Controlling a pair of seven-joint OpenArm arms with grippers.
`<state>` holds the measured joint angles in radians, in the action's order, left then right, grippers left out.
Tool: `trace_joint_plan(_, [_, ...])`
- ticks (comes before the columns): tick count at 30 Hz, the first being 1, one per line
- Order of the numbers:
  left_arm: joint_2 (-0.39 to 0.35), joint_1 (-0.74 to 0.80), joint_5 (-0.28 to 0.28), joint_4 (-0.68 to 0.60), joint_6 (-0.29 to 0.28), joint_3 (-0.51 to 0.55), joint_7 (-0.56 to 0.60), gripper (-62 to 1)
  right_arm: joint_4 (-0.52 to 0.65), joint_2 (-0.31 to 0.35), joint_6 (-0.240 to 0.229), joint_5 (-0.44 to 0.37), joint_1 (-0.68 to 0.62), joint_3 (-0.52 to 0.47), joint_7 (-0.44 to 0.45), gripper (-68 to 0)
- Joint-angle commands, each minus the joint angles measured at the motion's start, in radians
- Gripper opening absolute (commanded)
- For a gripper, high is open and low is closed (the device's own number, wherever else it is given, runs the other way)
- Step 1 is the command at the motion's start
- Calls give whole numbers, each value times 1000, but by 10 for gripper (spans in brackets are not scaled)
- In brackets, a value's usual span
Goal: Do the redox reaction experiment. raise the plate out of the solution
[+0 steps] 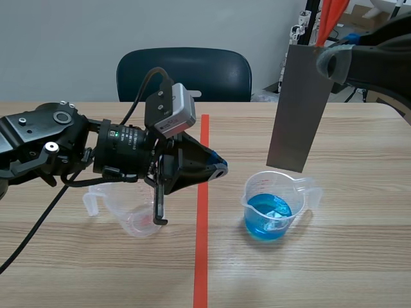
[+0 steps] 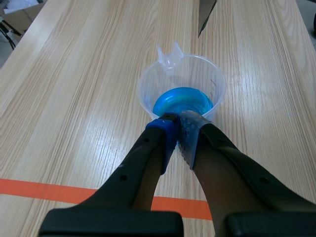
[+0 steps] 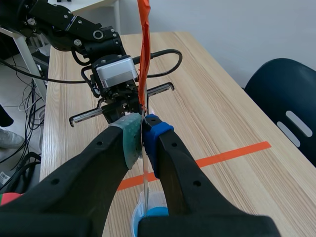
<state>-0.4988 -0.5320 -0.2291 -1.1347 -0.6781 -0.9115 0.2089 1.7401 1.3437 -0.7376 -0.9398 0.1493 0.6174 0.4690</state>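
Two claws, both closed. At the right gripper (image 3: 142,131) the pads pinch the top of the grey plate (image 1: 298,109), which is held upright. The right wrist view shows the plate edge-on, a thin line between the pads, with an orange-red strip (image 3: 143,49) rising above them; the scene view gives its broad face. The plate hangs over the beaker (image 1: 303,187), lower edge just above the rim and clear of the blue solution (image 1: 268,215).

At the left gripper (image 2: 177,131) the fingers are pressed together on nothing. The left wrist view puts the tips just short of the beaker's near wall and catches only one lower corner of the plate.

The scene view shows a second clear beaker (image 1: 128,218) under the left arm, across the orange tape line (image 1: 201,244) from the solution, and a dark blue chair (image 1: 183,74) behind the table (image 1: 359,256). Graduation marks on the beakers are too faint to read.
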Motion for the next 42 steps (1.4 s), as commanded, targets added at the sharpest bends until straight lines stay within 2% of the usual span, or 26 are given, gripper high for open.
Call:
trace_joint_plan(1, [13,-23,-13,-21,2,4,6,-584,8,13,-8,-17,14,-19,19,-669])
trace_joint_plan(7, [39,-43,-13,14,2,3,6,-583,8,13,-8,-17,14,-19,31,-669])
trace_joint_plan(16, [38,-43,-14,28,1,3,7,-583,8,13,-8,-17,14,-19,30,-669])
trace_joint_plan(20, [38,-44,-14,28,-18,3,7,-583,8,13,-8,-17,13,-19,30,-669])
trace_joint_plan(42, [38,-51,-10,28,-18,3,6,-582,8,13,-8,-17,11,-19,30,-669])
